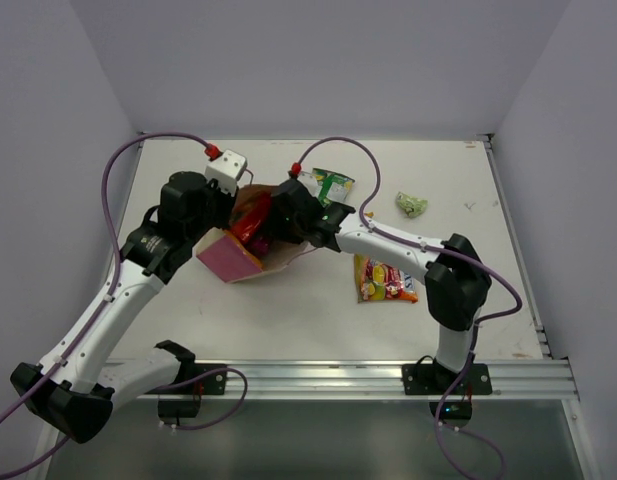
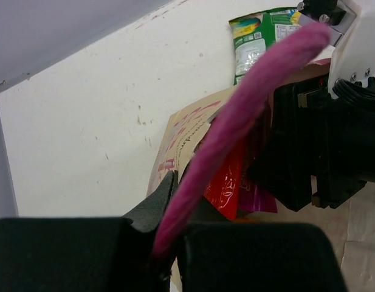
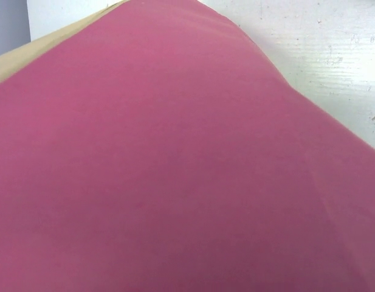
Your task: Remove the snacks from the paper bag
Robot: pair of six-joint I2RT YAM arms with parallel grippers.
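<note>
The paper bag [image 1: 231, 260] is held upright by its handle, mouth up. My left gripper [image 1: 220, 222] is shut on the bag's pink handle, which runs between its fingers [image 2: 152, 207]. A red packet [image 1: 250, 225] and a magenta one [image 2: 258, 201] show in the mouth, the red one also in the left wrist view [image 2: 230, 182]. My right gripper [image 1: 280, 222] reaches into the mouth; its jaws are hidden. The bag's pink side [image 3: 175, 170] fills the right wrist view. A green packet [image 1: 329, 185], a yellow-red candy bag [image 1: 386, 280] and a pale green piece [image 1: 411, 204] lie outside.
Purple cables loop over both arms near the bag. White walls close the table's back and sides. An aluminium rail [image 1: 338, 375] runs along the front edge. The green packet also shows in the left wrist view [image 2: 260, 36], beyond the bag.
</note>
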